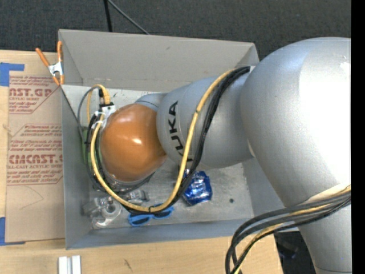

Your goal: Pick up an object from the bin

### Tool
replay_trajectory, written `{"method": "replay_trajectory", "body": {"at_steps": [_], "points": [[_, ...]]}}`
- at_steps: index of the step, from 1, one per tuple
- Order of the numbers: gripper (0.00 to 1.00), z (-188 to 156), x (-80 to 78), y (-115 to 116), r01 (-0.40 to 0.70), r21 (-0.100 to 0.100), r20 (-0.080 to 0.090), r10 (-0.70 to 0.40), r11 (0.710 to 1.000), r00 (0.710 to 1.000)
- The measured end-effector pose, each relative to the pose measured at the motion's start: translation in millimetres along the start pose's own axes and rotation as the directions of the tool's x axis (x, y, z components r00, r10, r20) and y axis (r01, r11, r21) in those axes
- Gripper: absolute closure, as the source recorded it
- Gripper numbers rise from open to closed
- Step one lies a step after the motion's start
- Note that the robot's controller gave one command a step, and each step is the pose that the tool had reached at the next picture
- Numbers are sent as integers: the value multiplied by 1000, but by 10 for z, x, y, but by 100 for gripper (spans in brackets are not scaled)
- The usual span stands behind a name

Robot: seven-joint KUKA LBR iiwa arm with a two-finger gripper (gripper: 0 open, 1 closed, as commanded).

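My gripper shows as dark metal parts just below the orange wrist cover, low over the bin's front-left part. Right beside it, in the front-left corner, lies a small silvery, partly see-through thing. A thin blue thing lies along the front wall just right of the gripper. Further right on the floor sits a crumpled shiny blue wrapper. What lies straight beneath the gripper is hidden by the wrist cover.
The arm with its orange cover and yellow and black cables spans most of the bin from the right. A sliver of something green shows by the left wall. Bare grey floor shows at the front right.
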State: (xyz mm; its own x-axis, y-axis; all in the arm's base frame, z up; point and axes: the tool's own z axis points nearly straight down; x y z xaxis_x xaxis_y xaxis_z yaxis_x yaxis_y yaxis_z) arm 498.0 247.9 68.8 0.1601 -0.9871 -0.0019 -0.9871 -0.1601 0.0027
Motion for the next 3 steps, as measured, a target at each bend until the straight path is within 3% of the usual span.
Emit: {"method": "replay_trajectory", "body": {"at_steps": [1, 2, 3], "points": [[100, -17, 5, -14, -2, 2, 0, 2, 1000, 1000], [100, -425, 201, 105, -8, 4, 0, 8, 1000, 1000], [100, -652, 65, -82, 9, 6, 2, -9, 1000, 1000]]}}
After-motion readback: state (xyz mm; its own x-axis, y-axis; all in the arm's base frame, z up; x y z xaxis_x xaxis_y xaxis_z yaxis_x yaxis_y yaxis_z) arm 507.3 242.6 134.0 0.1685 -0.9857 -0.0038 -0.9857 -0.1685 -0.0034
